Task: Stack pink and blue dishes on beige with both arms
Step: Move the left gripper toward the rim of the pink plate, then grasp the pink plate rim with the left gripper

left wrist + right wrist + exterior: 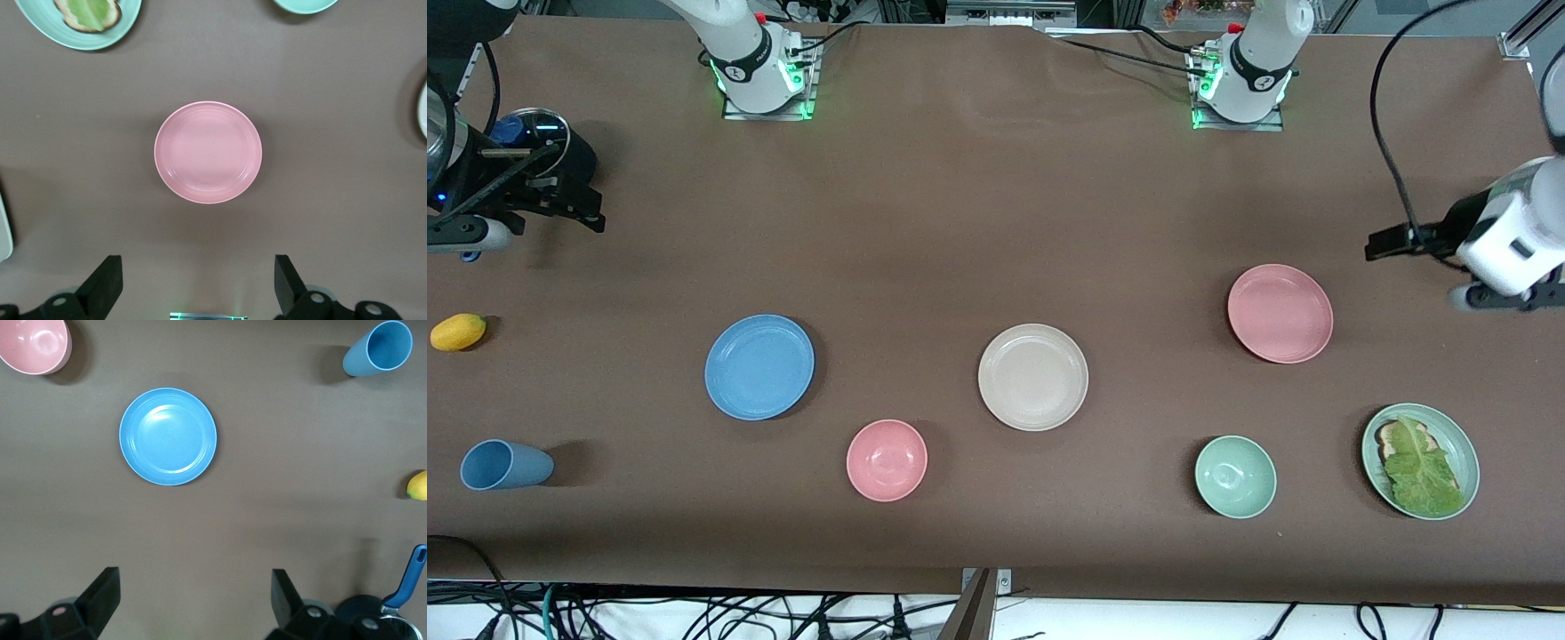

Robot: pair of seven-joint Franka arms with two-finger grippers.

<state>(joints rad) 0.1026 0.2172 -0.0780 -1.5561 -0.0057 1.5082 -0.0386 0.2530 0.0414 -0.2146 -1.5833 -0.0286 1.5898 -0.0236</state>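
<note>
The beige plate (1032, 376) lies mid-table, and its edge shows in the left wrist view (423, 110). The pink plate (1280, 313) (208, 152) lies toward the left arm's end. The blue plate (759, 366) (168, 436) lies toward the right arm's end. All three are apart and bare. My left gripper (1396, 240) (199, 267) hangs open and empty over bare table at the left arm's end. My right gripper (578, 206) (193, 580) hangs open and empty over the table at the right arm's end.
A pink bowl (887, 460) (33, 343), a green bowl (1235, 476) (303, 4) and a green plate (1371, 444) (40, 27) with lettuce sit nearer the camera. A blue cup (505, 464) (377, 348) stands upright. A yellow fruit (458, 332) (417, 485) rests near a blue-handled pot (534, 133).
</note>
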